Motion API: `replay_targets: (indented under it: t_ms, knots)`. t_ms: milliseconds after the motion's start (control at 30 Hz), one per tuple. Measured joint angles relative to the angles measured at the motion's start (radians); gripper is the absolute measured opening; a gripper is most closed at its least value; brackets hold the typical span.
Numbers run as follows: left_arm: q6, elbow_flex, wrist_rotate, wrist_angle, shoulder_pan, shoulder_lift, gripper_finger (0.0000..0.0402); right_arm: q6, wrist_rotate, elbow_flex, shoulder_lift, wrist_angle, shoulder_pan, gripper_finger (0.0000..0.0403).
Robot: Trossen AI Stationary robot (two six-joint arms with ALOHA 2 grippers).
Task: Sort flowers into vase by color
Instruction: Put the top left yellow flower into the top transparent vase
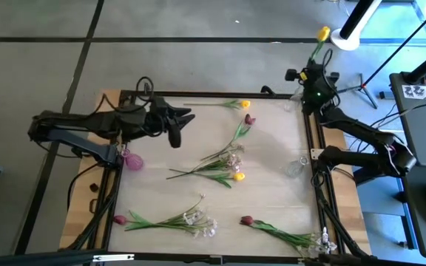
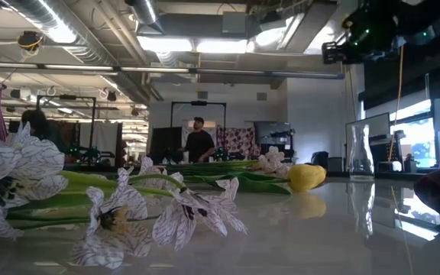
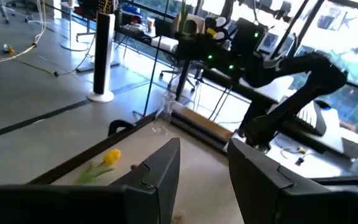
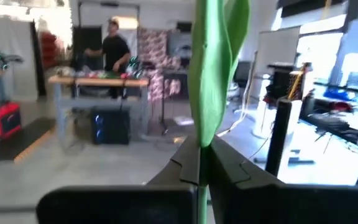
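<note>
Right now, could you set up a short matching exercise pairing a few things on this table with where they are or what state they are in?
Column one:
1. right gripper
2. left gripper
3. purple vase
4. clear glass vase

Column two:
A. open, holding nothing
B. by the table's left edge
C. shut on a yellow tulip stem, raised
D. near the table's right edge

Pairs: 1-C, 2-A, 3-B, 4-D

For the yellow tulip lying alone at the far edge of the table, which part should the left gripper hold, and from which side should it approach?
Probably the bare green stem, coming straight down from above. The yellow tulip lies flat along the table's far edge, its stem running sideways from the head toward the left gripper, which is open. Nothing touches it, so turning the fingers to straddle the thin stem near its middle looks safest, sparing the head.
</note>
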Motion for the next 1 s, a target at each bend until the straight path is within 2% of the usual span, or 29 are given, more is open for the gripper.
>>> replay_targets:
  t_ms: [67,333,533,833,1000]
  knots:
    - [-0.019,0.000,-0.002,0.028,0.000,0.022,0.0131,-0.021,-0.011,-0.016,-0.001,0.052,0.001,0.0006]
    - [-0.019,0.000,-0.013,0.124,0.000,0.096,0.0131,-0.090,-0.022,-0.053,0.030,0.052,0.001,0.0013]
    - [-0.019,0.000,-0.013,0.127,0.007,0.106,0.0131,-0.093,-0.005,-0.056,0.058,0.074,0.001,0.0013]
    - [0.040,0.000,-0.018,0.091,0.012,0.098,0.0131,-0.088,0.042,-0.056,0.064,-0.042,0.002,0.0091]
    - [0.041,0.000,-0.023,0.030,0.013,0.034,0.0131,-0.088,0.045,-0.056,0.041,-0.123,0.003,0.0133]
